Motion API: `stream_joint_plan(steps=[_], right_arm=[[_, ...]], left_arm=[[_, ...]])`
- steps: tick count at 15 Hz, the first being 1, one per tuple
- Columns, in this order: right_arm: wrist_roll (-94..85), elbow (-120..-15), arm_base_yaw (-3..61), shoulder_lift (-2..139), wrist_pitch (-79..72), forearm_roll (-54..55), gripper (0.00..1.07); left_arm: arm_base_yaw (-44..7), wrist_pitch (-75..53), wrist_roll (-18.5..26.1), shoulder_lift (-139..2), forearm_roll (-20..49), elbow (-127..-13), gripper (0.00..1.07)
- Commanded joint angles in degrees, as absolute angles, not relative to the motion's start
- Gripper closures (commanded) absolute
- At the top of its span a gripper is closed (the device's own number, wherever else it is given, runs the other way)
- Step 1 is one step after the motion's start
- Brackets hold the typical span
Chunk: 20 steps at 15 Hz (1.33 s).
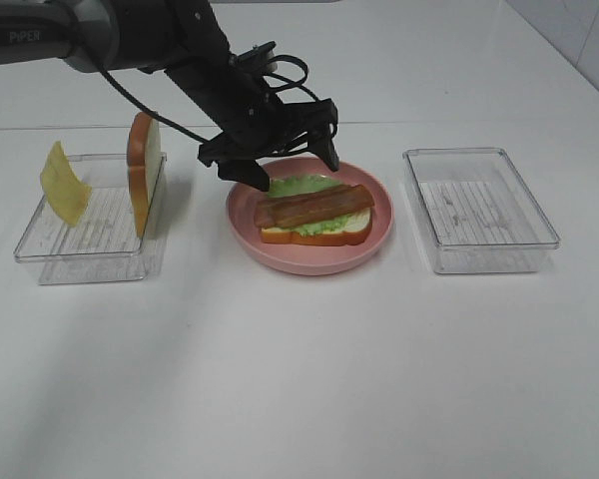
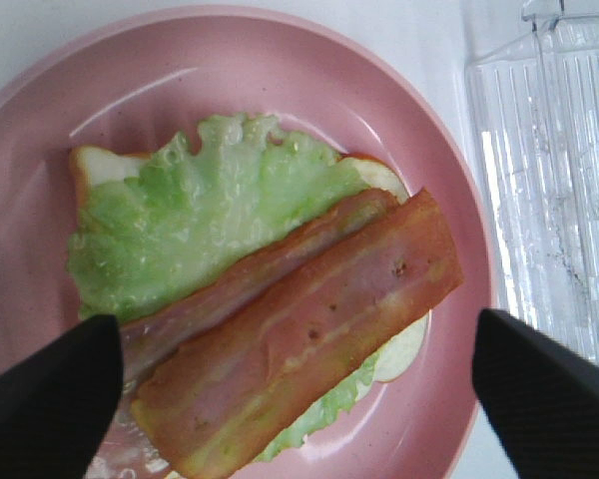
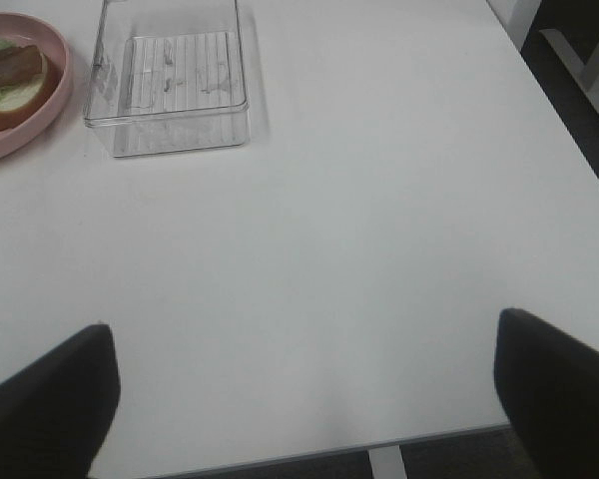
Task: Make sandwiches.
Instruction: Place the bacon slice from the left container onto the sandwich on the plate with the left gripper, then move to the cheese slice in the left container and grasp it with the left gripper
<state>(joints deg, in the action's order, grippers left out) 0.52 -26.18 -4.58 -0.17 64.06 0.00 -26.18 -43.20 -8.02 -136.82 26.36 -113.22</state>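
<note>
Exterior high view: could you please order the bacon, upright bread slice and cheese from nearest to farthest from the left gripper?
1. Bacon, on the plate just below the left gripper.
2. Upright bread slice, at the left tray's right side.
3. Cheese, leaning at that tray's left edge.

Pink plate [image 1: 309, 261]; green lettuce [image 2: 210, 215]; reddish-brown bacon [image 2: 309, 329]; yellow cheese [image 1: 64, 184].

Bacon strips [image 2: 309, 319] lie across lettuce [image 2: 200, 215] and bread [image 2: 95, 165] on a pink plate [image 2: 230, 60], the left gripper [image 2: 295, 339] spread wide
</note>
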Motion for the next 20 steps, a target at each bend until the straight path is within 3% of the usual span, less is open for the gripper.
stream_joint_plan(steps=[1, 8, 14, 20], right_arm=[[0.0, -26.5, -4.9, -1.9, 63.9, 0.0, 0.08], [0.0, -26.5, -4.9, -1.9, 63.9, 0.0, 0.08], [0.0, -26.5, -4.9, -1.9, 63.9, 0.0, 0.08], [0.0, -26.5, -4.9, -1.9, 63.9, 0.0, 0.08]], left_arm=[[-26.3, -43.1, -7.7, -134.9, 25.5, -113.7, 0.05], [-26.3, -52.3, -6.1, -129.4, 20.9, -119.6, 0.05], [-26.3, -74.8, -6.9, -123.4, 3.5, -129.7, 0.05], [-26.0, -75.4, -7.8, -115.6, -5.1, -125.1, 0.06]])
